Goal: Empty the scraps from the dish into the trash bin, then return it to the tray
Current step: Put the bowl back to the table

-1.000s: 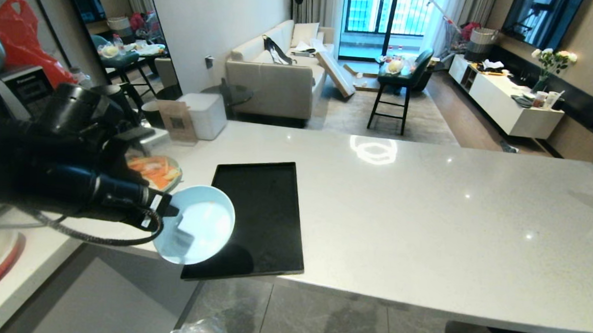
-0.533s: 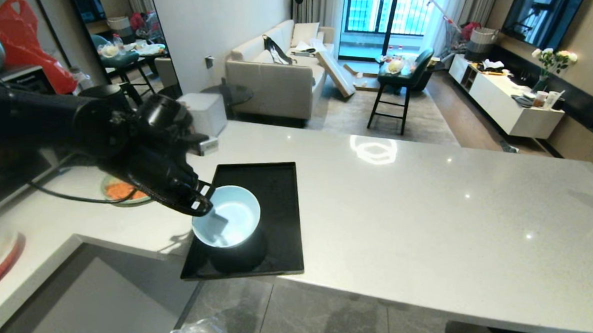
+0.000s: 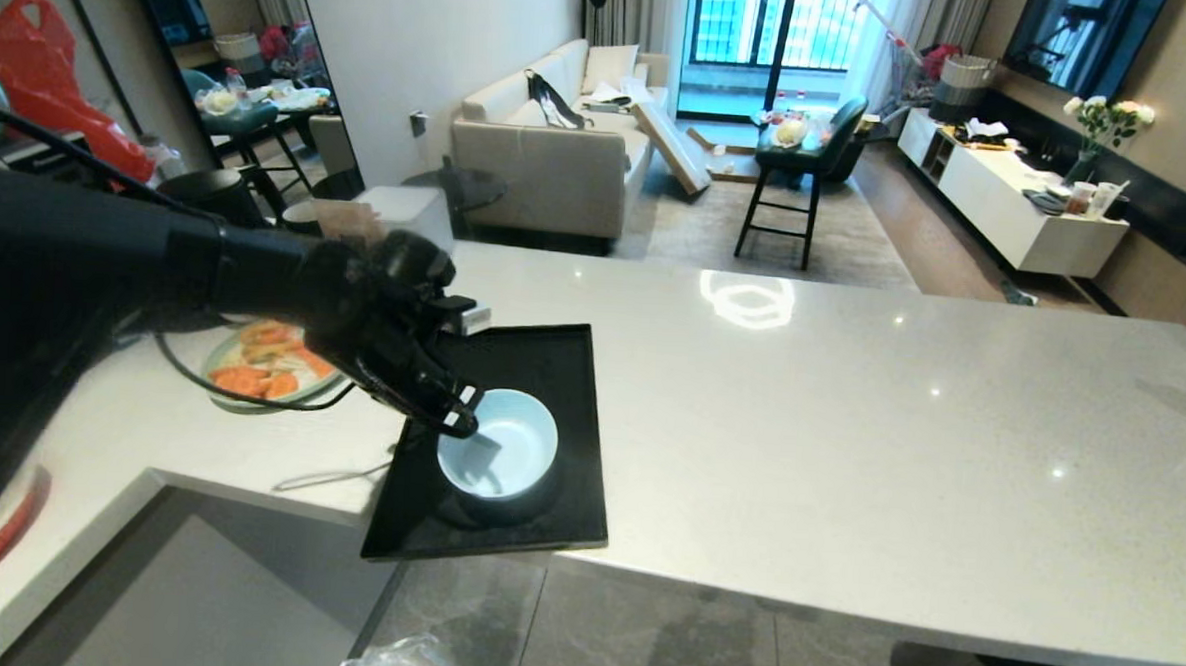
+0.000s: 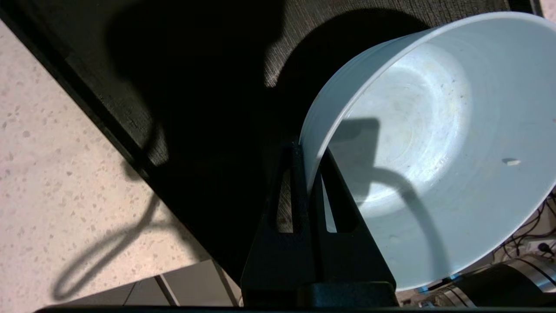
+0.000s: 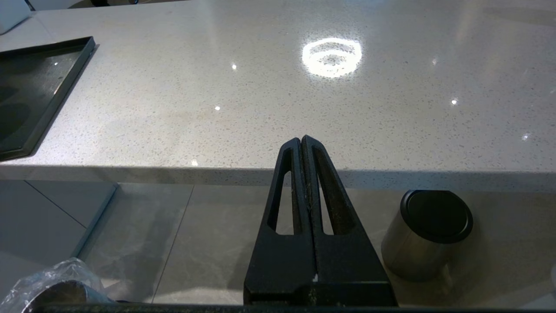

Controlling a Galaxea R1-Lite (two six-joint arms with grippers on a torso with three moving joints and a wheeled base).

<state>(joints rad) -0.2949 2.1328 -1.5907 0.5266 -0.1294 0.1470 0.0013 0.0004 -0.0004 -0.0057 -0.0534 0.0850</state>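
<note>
The left end effector [image 3: 461, 425], pinching the dish [image 3: 498, 456] rim, has carried it inward over the tray [image 3: 542, 356] on the speckled counter [image 3: 849, 434]; living room beyond.

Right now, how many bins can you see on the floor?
2. The trash bin with its clear bag sits below the counter's edge near the tray. The steel bin with a black top stands further along. Others may be hidden under the counter.

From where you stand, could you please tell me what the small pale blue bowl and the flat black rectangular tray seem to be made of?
The small pale blue bowl looks like glazed ceramic or smooth melamine: thin even rim, soft sheen. The flat black rectangular tray appears to be matte plastic or coated wood, with a faint grain texture in the left wrist view.
</note>
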